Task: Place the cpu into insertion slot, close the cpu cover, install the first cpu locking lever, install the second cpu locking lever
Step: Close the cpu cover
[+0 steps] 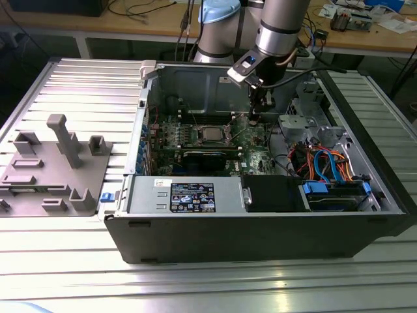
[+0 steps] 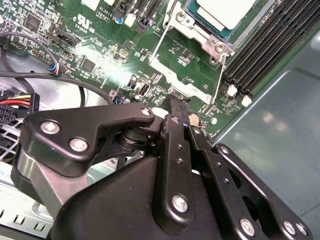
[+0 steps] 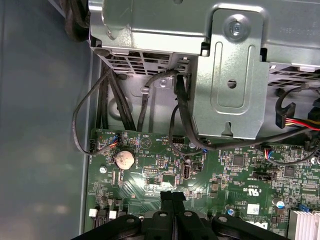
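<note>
The cpu (image 1: 211,135) (image 2: 226,11) lies silver face up in the insertion slot (image 1: 223,138) (image 2: 212,36) of the green motherboard. The silver cpu cover (image 2: 200,24) frames its edge. I cannot tell whether it is locked. Two thin wire locking levers (image 2: 159,41) (image 2: 219,80) run out from the socket toward my gripper. My gripper (image 1: 253,117) (image 2: 177,102) (image 3: 172,196) hovers over the board just off the socket, on the exterior view's right of it. Its black fingers are pressed together with nothing between them.
The open computer case (image 1: 195,228) holds a metal drive cage (image 3: 230,75) (image 1: 306,124), black cables (image 3: 175,100) and coloured wiring (image 1: 326,163) beside the gripper. Black memory slots (image 2: 270,45) run past the socket. A grey fixture (image 1: 58,163) stands on the table outside the case.
</note>
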`<state>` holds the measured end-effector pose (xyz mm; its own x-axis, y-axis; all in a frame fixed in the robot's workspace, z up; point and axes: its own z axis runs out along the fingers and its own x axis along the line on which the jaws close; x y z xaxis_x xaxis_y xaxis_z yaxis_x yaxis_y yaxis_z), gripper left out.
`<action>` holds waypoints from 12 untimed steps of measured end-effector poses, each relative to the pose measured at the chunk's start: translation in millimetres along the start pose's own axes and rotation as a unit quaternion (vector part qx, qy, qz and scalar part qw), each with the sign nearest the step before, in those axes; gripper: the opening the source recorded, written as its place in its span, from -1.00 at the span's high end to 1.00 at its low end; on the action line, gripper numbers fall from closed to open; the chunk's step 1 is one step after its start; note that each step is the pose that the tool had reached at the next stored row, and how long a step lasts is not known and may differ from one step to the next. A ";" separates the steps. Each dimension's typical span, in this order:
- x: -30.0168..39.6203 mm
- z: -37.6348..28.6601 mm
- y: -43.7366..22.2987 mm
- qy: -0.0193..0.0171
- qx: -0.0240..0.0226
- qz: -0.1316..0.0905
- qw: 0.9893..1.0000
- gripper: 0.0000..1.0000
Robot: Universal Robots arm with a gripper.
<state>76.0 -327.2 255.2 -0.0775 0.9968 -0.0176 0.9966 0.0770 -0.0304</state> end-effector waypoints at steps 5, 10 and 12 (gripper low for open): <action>0.4 1.4 0.1 0.000 0.000 0.000 1.000 0.79; 0.5 2.8 0.1 0.000 0.000 0.000 1.000 0.79; 0.5 3.3 0.2 0.000 0.000 0.000 1.000 0.79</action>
<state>76.0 -326.8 251.9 -0.0776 0.9968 -0.0176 0.9966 0.0771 -0.0304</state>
